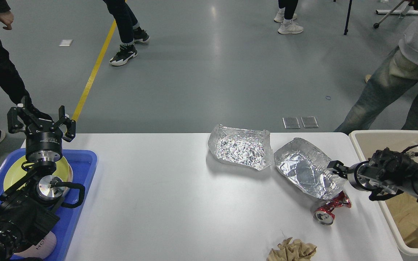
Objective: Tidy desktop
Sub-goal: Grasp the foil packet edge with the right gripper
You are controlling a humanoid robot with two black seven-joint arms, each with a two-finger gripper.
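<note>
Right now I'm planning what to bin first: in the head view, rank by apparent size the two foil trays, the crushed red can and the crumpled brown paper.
1-2. Left foil tray and right foil tray: look about alike, unranked.
3. Crumpled brown paper: cut off by the picture's edge, so unsure.
4. Crushed red can.
</note>
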